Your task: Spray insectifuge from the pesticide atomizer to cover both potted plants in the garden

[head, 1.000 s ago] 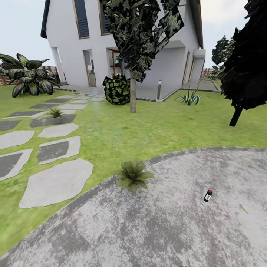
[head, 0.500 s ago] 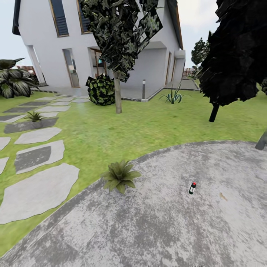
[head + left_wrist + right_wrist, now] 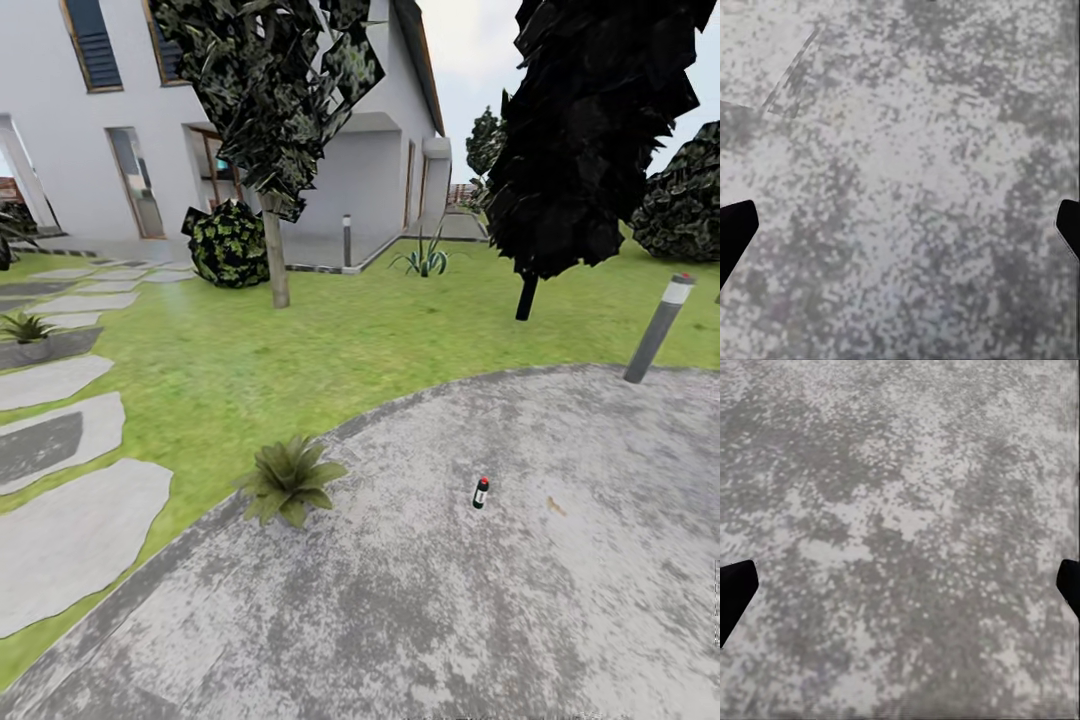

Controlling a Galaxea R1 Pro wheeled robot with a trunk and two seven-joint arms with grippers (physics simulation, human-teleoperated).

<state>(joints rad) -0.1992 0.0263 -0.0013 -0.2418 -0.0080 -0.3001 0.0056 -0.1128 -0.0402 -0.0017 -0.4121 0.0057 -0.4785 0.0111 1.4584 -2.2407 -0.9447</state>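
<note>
A small dark bottle with a red cap, the pesticide atomizer point(image 3: 481, 492), stands upright on the round grey speckled paved patio point(image 3: 450, 610), apart from everything else. Near it, at the patio's curved edge where paving meets the green lawn point(image 3: 330, 350), sits one potted plant point(image 3: 289, 480), a low rosette of pointed green leaves; its pot is hidden under the foliage. A second potted plant point(image 3: 24, 326) of the same kind stands well apart, by the irregular grey stepping slabs point(image 3: 60, 545). A tilted grey post with a red dot point(image 3: 659, 327) rises at the patio's far rim. Beyond the lawn stand a thin-trunked tree with dark mottled leaves point(image 3: 272, 90), a black-leaved tree point(image 3: 590, 120), a round speckled bush point(image 3: 227, 244) and a white house point(image 3: 150, 120).

In the left wrist view the left gripper point(image 3: 900, 225) has its dark fingertips point(image 3: 735, 229) spread wide over bare paving, holding nothing. The right gripper point(image 3: 900, 585) likewise has its fingertips point(image 3: 733, 589) wide apart over the paving, empty.
</note>
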